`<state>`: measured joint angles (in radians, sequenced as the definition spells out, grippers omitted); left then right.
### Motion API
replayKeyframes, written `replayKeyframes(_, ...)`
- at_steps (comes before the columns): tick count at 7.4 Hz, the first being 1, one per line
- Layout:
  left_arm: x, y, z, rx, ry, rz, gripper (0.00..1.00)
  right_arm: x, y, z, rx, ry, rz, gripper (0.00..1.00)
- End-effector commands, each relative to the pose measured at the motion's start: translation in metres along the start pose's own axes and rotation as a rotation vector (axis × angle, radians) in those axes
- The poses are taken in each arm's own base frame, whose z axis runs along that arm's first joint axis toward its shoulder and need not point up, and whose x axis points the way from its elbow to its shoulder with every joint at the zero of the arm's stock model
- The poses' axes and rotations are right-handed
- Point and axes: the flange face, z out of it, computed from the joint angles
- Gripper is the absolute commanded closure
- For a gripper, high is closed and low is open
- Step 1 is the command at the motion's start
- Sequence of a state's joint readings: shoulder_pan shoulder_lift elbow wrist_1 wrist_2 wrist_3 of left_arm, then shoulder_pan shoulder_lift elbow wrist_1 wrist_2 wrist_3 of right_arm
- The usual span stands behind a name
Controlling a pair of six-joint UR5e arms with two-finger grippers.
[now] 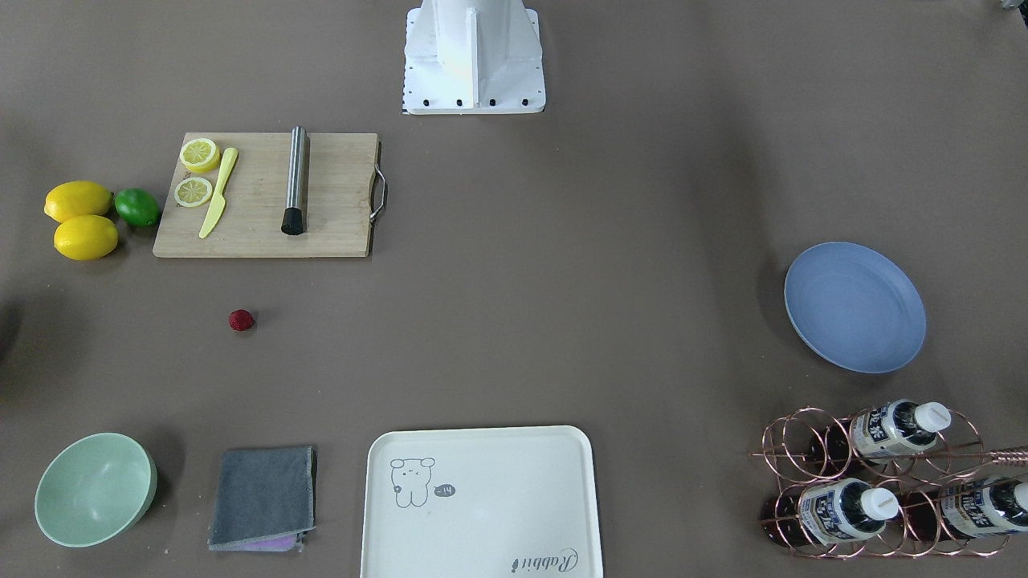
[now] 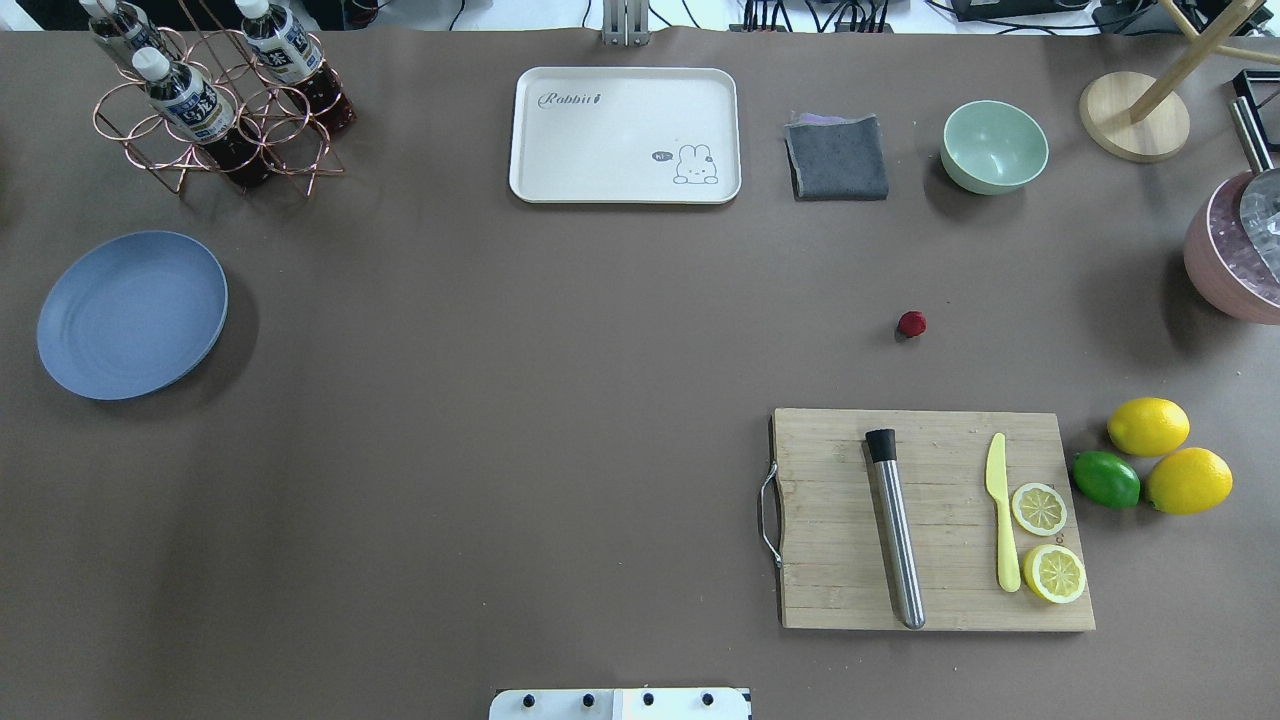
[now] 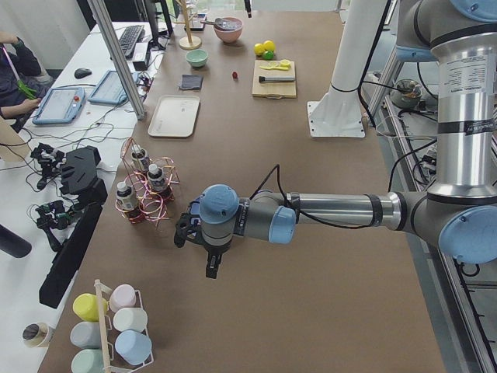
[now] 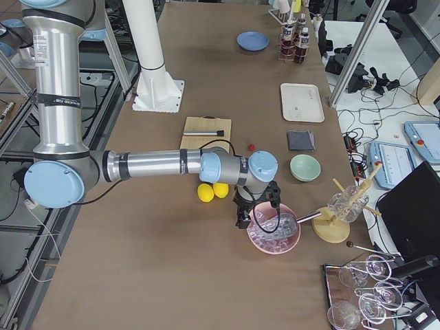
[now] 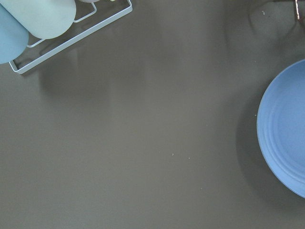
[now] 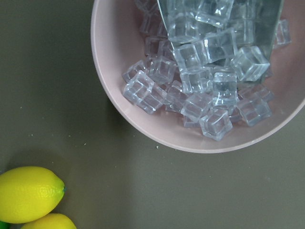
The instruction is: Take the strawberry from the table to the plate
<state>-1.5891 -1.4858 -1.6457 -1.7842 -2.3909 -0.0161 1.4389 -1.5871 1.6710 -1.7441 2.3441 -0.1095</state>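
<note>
The strawberry (image 2: 911, 323) is a tiny dark-red berry lying alone on the brown table (image 2: 500, 350), just beyond the cutting board; it also shows as the strawberry (image 1: 241, 320). The blue plate (image 2: 130, 313) lies at the far left side with nothing on it, and its rim shows as the plate (image 5: 286, 133) in the left wrist view. Only the side views show the grippers. The left gripper (image 3: 212, 266) hangs over the table's left end near the plate. The right gripper (image 4: 242, 218) hovers beside a pink ice bowl. I cannot tell whether either is open or shut.
A wooden cutting board (image 2: 930, 520) holds a steel muddler, a yellow knife and lemon slices. Two lemons (image 2: 1150, 425) and a lime lie beside it. A green bowl (image 2: 994, 146), grey cloth, cream tray (image 2: 625, 135) and bottle rack (image 2: 215, 100) line the far edge. The pink ice bowl (image 6: 143, 119) sits at the right end.
</note>
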Motion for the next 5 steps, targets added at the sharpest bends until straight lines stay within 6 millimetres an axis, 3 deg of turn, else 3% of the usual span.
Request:
replayKeyframes(1,-0.021,0.011,0.02,0.002,0.008,0.006,0.02,0.001,0.0,0.0,-0.001,0.002,0.001,0.0)
replayKeyframes(3,-0.011,-0.003,0.011,0.061,0.008,0.059,0.02,-0.008,-0.011,-0.01,0.017,0.004,-0.011,0.0)
replayKeyframes(5,0.007,-0.034,0.004,0.087,0.009,0.109,0.02,-0.041,-0.025,-0.037,0.089,-0.062,-0.078,0.0)
